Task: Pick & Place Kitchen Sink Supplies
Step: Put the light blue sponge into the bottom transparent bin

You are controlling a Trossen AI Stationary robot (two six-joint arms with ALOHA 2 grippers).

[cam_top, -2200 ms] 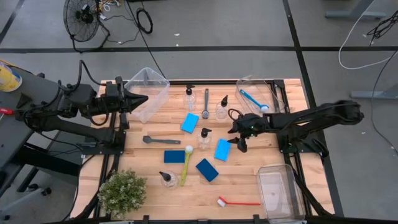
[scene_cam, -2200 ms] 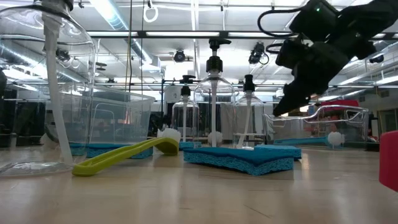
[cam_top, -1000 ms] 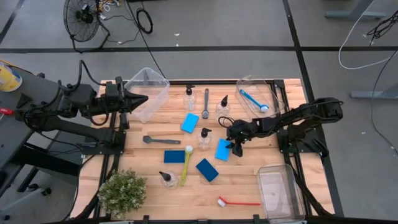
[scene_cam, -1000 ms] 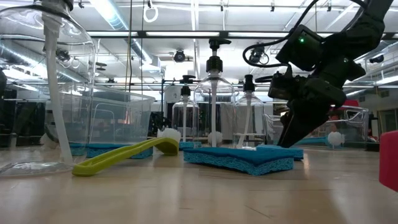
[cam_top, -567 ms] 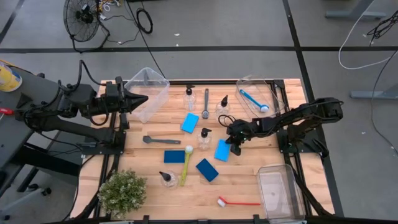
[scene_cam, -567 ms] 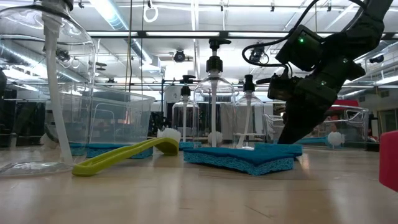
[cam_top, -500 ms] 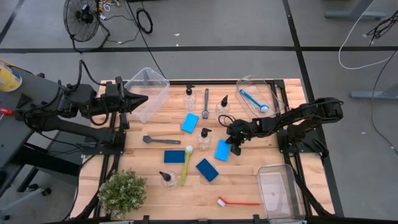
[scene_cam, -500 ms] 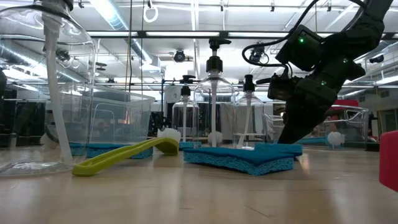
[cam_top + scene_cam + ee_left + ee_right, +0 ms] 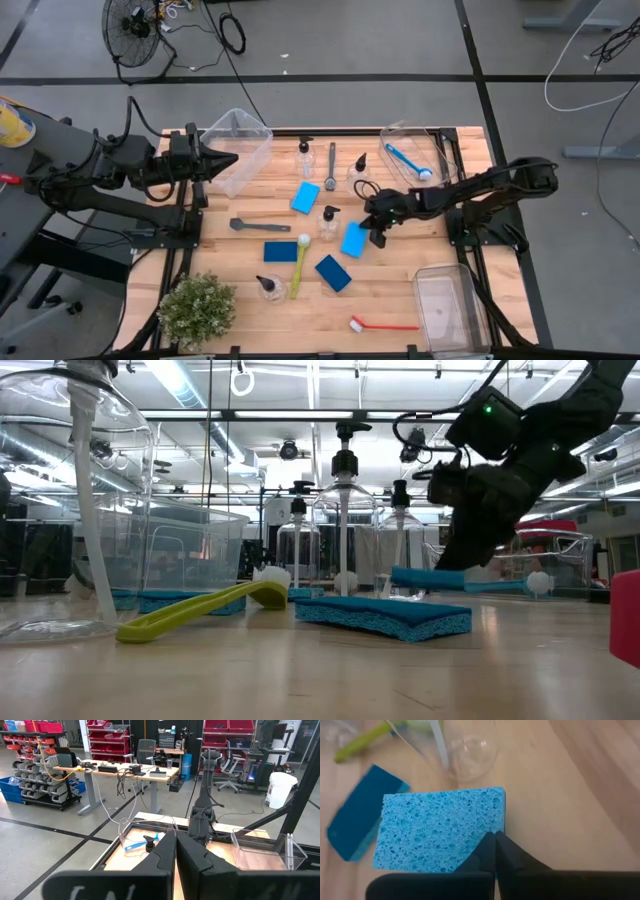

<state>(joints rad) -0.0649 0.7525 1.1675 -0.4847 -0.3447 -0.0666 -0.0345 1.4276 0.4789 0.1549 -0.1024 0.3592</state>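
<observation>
The right gripper (image 9: pixel 376 236) was clamped on one edge of a blue sponge (image 9: pixel 353 239), its jaws pinched thin through the foam. In the low view the sponge (image 9: pixel 428 577) hung clear of the table (image 9: pixel 320 680), roughly level, because it was held by its rim alone. It hovered just beside a clear bottle (image 9: pixel 329 222) with a black top near the table's middle, with a second sponge (image 9: pixel 333 273) lying flat nearby, on the plant's side of that bottle. That edge grip looked chosen so the sponge could be carried and dropped without the fingers getting in the way. A likely target was the bare table beside a clear bin (image 9: pixel 447 305). The left gripper (image 9: pixel 220 160) waited well away from the bottle, beside another bin (image 9: pixel 240 146), jaws closed on nothing.
</observation>
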